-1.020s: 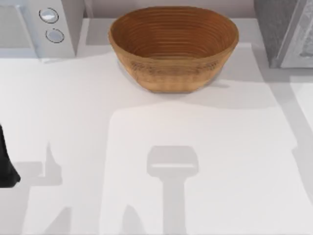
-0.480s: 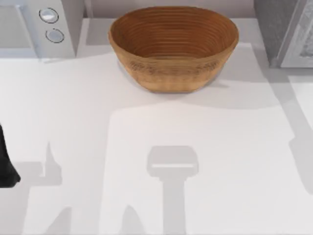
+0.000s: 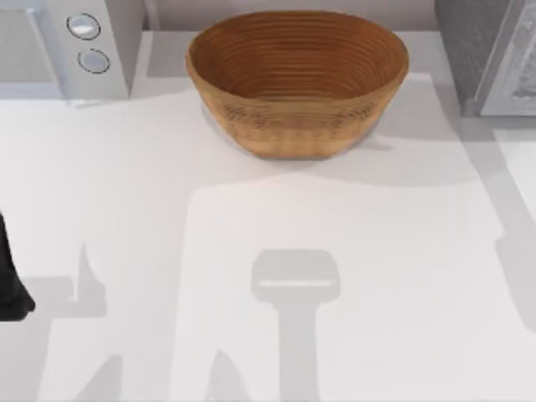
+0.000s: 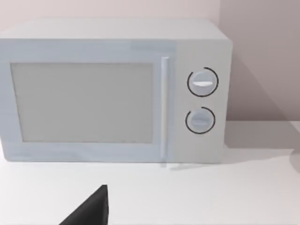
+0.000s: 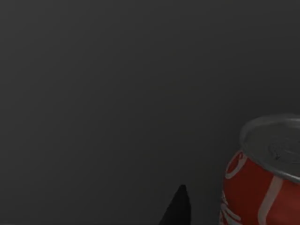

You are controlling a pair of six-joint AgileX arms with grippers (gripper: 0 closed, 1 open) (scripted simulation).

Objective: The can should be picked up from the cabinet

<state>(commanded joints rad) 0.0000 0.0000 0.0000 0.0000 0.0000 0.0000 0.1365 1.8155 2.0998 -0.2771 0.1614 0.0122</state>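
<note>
We see the red can (image 5: pixel 262 178) upright against a dark wall in the right wrist view, its silver lid facing up, with one dark fingertip (image 5: pixel 178 208) of our right gripper just beside it and not touching. From above, a woven basket (image 3: pixel 297 79) sits at twelve o'clock on the white table (image 3: pixel 251 234), a microwave (image 3: pixel 67 46) at ten o'clock and the grey cabinet (image 3: pixel 486 50) at two o'clock. Our left arm (image 3: pixel 10 276) rests at the nine o'clock edge; its wrist view faces the microwave's door and two dials, with one dark finger (image 4: pixel 91 208) showing. We cannot tell how either gripper's fingers stand.
</note>
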